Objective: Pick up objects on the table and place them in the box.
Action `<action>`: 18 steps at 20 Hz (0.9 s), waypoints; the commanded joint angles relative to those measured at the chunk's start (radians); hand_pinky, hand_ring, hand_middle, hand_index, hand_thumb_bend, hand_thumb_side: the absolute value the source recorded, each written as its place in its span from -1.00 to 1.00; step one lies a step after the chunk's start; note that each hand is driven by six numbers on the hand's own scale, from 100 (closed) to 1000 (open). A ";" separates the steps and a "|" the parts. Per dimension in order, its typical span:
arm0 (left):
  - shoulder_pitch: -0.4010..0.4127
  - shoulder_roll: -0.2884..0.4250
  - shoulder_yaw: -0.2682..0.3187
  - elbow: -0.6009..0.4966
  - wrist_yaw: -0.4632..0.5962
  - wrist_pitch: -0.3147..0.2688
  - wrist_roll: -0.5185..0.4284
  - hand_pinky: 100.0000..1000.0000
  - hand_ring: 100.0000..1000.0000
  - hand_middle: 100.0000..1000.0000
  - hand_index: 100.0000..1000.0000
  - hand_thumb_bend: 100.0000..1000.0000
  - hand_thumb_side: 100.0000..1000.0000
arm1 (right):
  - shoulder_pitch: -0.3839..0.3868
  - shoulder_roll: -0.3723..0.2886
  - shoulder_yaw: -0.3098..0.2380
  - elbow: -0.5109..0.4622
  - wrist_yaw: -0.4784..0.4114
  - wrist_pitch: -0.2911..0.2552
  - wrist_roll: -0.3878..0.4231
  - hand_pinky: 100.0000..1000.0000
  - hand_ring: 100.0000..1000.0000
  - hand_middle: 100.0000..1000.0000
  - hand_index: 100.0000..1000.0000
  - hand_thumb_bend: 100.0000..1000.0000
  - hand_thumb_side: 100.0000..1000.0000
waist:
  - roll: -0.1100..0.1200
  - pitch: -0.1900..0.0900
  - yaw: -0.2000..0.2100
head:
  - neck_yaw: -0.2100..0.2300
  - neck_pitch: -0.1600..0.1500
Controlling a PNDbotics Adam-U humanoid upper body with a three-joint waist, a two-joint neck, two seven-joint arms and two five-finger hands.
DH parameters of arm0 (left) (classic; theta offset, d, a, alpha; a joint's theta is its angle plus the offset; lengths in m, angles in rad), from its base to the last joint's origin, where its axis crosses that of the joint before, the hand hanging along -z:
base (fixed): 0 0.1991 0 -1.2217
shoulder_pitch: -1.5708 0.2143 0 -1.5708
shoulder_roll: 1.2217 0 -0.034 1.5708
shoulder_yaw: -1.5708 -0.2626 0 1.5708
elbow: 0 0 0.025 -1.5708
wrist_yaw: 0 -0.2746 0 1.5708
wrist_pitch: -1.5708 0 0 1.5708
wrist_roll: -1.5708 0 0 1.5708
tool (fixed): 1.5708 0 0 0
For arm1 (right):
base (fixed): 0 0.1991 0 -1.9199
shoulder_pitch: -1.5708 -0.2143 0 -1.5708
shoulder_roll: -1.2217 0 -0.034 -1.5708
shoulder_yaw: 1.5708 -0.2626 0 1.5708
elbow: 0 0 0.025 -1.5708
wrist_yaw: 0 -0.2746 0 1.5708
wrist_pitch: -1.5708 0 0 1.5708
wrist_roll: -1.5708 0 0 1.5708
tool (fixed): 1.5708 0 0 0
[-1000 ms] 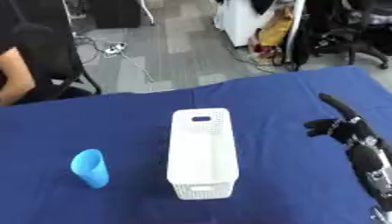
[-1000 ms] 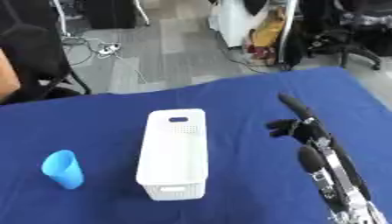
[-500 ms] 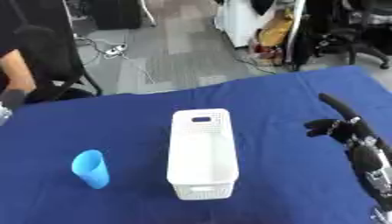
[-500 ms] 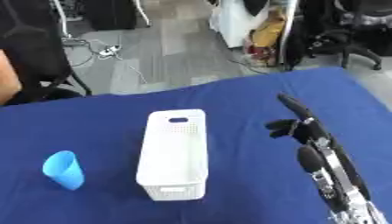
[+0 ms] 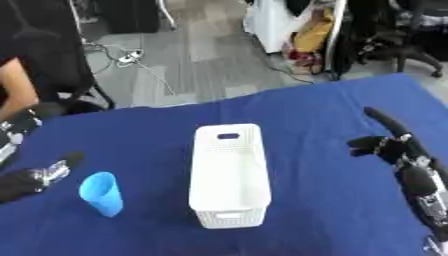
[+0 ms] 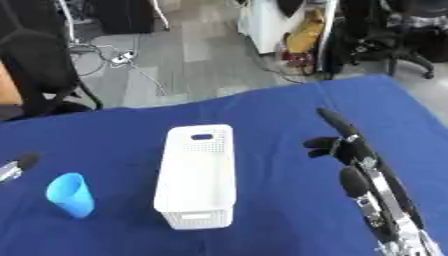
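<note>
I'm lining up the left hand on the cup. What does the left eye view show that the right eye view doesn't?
Only the left eye view shows most of the left hand, open, reaching in beside the blue cup, not touching it. The right eye view shows only that hand's fingertip at its left edge, but more of the right arm. Both show the cup, the white box, the blue table and the right hand.
</note>
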 commanded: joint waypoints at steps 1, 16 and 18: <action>0.002 -0.001 -0.020 0.032 -0.053 -0.027 -0.006 0.80 0.87 0.93 1.00 1.00 0.88 | -0.014 -0.013 -0.005 -0.016 0.001 -0.002 0.001 0.27 0.41 0.97 1.00 -0.07 1.00 | -0.003 -0.007 -0.002 | 0.002 -0.006; -0.005 -0.092 -0.045 0.161 -0.174 -0.056 0.064 0.78 0.86 0.92 1.00 1.00 0.86 | -0.014 -0.011 -0.005 -0.016 -0.002 -0.005 0.003 0.27 0.41 0.97 1.00 -0.06 1.00 | -0.009 -0.007 0.001 | 0.006 -0.009; -0.006 -0.092 -0.044 0.161 -0.176 -0.055 0.069 0.78 0.86 0.92 1.00 1.00 0.87 | -0.014 -0.011 -0.006 -0.016 -0.002 -0.005 0.003 0.27 0.41 0.97 1.00 -0.06 1.00 | -0.008 -0.007 0.001 | 0.006 -0.010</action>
